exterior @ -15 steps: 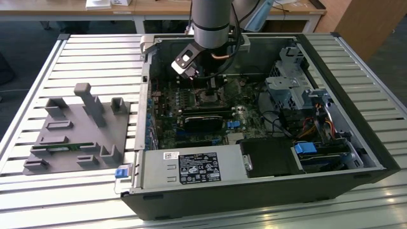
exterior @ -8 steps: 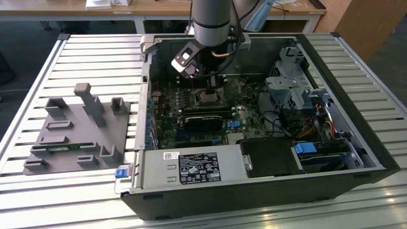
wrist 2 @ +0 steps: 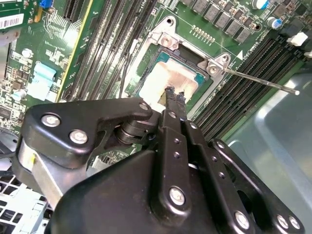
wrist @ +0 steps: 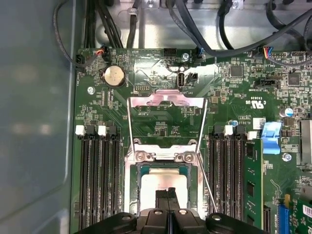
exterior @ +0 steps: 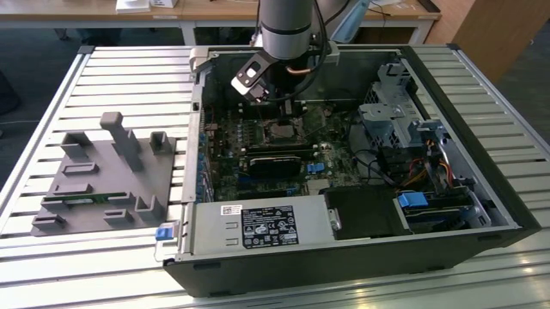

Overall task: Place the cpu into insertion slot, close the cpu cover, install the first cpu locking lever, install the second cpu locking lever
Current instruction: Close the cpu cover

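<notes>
The cpu [wrist 2: 165, 80] [wrist: 158, 183], a silver-grey square, lies in the insertion slot [exterior: 283, 131] on the green board. The cpu cover [wrist: 167, 101], a thin silver frame, stands raised on its hinge beyond the slot, and the board shows through its window. A thin locking lever [wrist 2: 258, 81] [wrist: 205, 184] sticks out free beside the slot. My gripper [wrist 2: 174, 95] [wrist: 168, 193] [exterior: 287, 108] hangs right over the cpu's top, its two black fingers shut together with nothing between them. Whether the tips touch the metal is unclear.
Long black memory slots [wrist: 97, 180] [wrist: 226, 180] run along both sides of the socket. The open computer case [exterior: 481, 161] lies on a slatted table, with a labelled silver box [exterior: 262, 226] at the front. A grey fixture [exterior: 103, 174] stands on the exterior view's left.
</notes>
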Controlling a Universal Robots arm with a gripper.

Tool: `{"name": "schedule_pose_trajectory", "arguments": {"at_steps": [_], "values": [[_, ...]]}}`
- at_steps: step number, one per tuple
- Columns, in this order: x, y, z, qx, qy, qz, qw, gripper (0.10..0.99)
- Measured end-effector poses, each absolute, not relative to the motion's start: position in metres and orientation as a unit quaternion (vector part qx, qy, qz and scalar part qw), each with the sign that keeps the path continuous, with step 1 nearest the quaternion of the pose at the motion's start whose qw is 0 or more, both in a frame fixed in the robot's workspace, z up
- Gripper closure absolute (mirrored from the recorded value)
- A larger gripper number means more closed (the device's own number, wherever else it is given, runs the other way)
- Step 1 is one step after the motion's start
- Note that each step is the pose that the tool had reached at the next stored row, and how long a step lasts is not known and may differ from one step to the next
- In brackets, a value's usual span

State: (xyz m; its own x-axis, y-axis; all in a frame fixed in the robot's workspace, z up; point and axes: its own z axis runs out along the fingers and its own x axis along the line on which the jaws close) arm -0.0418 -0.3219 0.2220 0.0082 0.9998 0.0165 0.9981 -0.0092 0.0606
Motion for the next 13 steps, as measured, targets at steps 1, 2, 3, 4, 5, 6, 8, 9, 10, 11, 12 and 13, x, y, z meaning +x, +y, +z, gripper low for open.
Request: {"name": "schedule_pose_trajectory", "arguments": {"at_steps": [1, 2, 3, 4, 5, 6, 8, 9, 10, 11, 12, 13], "values": [[-0.042, -0.322, 0.222, 0.71, 0.704, 0.028, 0.015, 0.98], [-0.042, -0.322, 0.222, 0.71, 0.704, 0.029, 0.014, 0.98], [-0.042, -0.322, 0.222, 0.71, 0.704, 0.029, 0.014, 0.98], [-0.042, -0.322, 0.222, 0.71, 0.704, 0.029, 0.014, 0.98], [-0.042, -0.322, 0.222, 0.71, 0.704, 0.029, 0.014, 0.98], [-0.042, -0.322, 0.222, 0.71, 0.704, 0.029, 0.014, 0.98], [-0.038, -0.322, 0.222, 0.71, 0.704, 0.027, 0.013, 0.98], [-0.035, -0.322, 0.222, 0.71, 0.704, 0.027, 0.012, 0.98], [-0.032, -0.322, 0.222, 0.71, 0.704, 0.026, 0.011, 0.98], [-0.03, -0.322, 0.222, 0.71, 0.704, 0.025, 0.009, 0.98], [-0.03, -0.322, 0.223, 0.71, 0.704, 0.024, 0.007, 0.98], [-0.03, -0.322, 0.226, 0.71, 0.704, 0.023, 0.006, 0.98]]}}
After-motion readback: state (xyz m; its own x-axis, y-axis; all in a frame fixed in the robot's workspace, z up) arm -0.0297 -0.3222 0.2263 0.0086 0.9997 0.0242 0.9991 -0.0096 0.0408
